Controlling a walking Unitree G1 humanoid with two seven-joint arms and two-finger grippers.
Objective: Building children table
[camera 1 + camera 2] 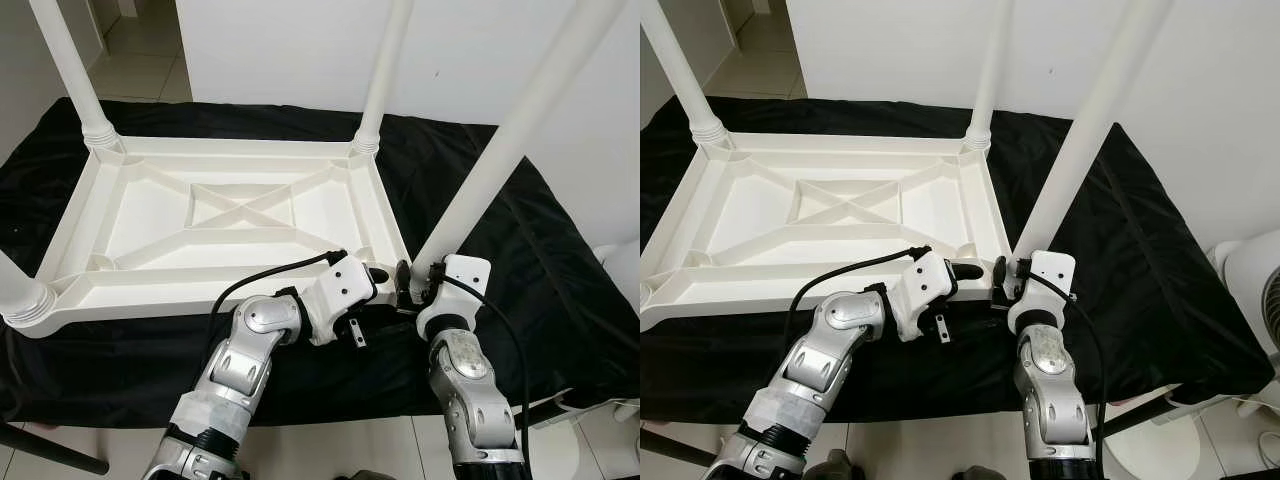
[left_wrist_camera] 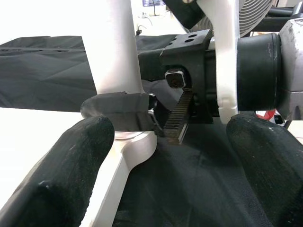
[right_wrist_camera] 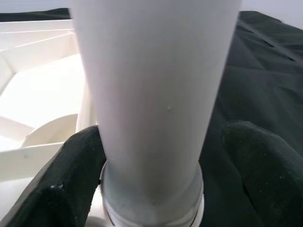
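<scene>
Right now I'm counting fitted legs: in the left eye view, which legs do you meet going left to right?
Near-left leg → far-left leg → far-right leg → near-right leg, its base between the right tool's jaws.

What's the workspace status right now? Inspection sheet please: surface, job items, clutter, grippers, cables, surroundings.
Surface: black cloth covers the work surface.
Job's things: white tabletop lies upside down on the cloth, ribs up. Three legs stand in its corners: far-left leg, far-right leg, near-left leg. Fourth leg leans at the near-right corner, its base at the socket.
Clutter: nothing seen.
Grippers: right gripper jaws on either side of the fourth leg's base; whether they press it cannot be told. Left gripper open, at the same corner.
Cables: black cable loops over the left wrist; another over the right.
Surroundings: white wall, tiled floor, white fan at right.
</scene>
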